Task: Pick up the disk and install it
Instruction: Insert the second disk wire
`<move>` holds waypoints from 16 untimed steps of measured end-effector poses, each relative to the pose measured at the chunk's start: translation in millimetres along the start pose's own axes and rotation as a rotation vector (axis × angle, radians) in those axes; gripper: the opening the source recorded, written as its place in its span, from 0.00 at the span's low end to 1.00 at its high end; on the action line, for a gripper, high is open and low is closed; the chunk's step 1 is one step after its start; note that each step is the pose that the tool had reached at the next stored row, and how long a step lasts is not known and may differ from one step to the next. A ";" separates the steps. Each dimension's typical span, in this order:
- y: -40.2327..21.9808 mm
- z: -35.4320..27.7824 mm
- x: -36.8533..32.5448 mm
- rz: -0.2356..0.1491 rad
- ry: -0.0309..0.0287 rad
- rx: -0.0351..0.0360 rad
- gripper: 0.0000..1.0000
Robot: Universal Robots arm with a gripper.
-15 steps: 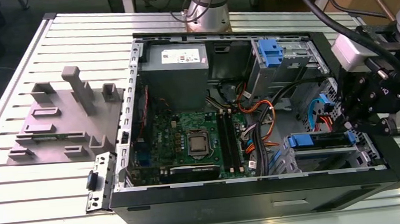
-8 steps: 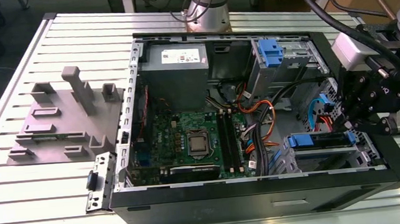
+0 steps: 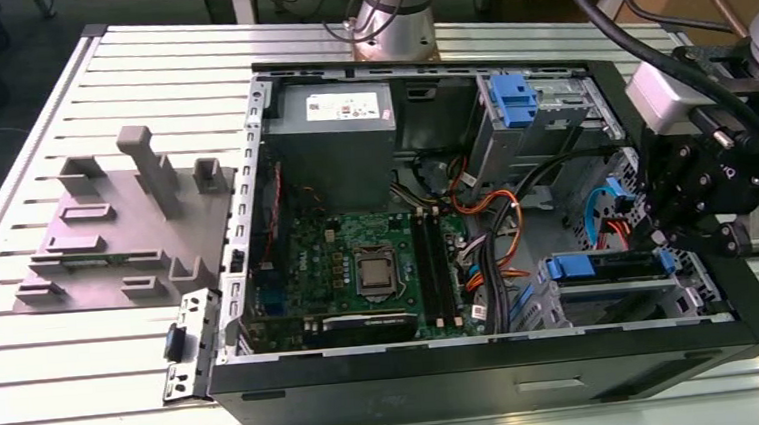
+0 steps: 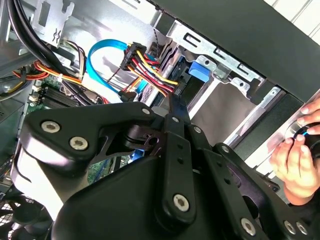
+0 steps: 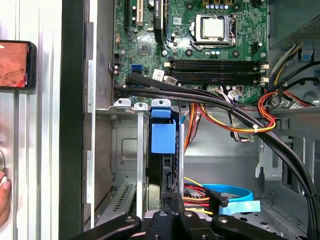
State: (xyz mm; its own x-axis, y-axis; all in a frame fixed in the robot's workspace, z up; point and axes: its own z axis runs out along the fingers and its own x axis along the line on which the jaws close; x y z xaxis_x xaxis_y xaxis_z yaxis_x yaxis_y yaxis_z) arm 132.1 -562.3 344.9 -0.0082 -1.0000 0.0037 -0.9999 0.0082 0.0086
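The disk (image 3: 604, 265), in its bright blue carrier, stands on edge in the drive bay at the near corner of the open computer case (image 3: 498, 375), on the exterior view's right. Its blue tab (image 5: 163, 137) sits between the bay's metal rails in the first wrist view, and the blue tab (image 4: 200, 70) also appears in the second wrist view. My gripper (image 3: 669, 242) hangs over the bay at the disk's cabled end. In both wrist views the black gripper (image 5: 171, 197) (image 4: 175, 102) is shut beside the disk's cabled end.
Orange, red and black cables (image 5: 235, 120) and a blue data cable (image 4: 102, 55) run close beside the bay. The motherboard (image 3: 370, 263) and grey power supply (image 3: 332, 111) take up the rest of the case. A grey fixture (image 3: 127, 230) lies on the table. A person's hand (image 4: 295, 160) is beside the case.
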 end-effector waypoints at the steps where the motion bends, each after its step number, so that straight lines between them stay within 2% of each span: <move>1: 0.0 0.0 0.0 0.000 0.0000 0.0000 0.11; 5: 1.0 -0.1 0.0 0.000 0.0002 0.0000 0.11; 8: 4.3 -1.8 0.0 0.000 0.0000 0.0000 0.11; 16: 8.1 -12.4 -0.7 0.000 -0.0006 0.0000 0.11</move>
State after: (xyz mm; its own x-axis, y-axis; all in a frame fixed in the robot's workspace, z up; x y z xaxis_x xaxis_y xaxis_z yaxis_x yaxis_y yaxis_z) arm 124.2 -561.5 357.3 -0.0082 -1.0000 0.0031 -0.9999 0.0082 0.0086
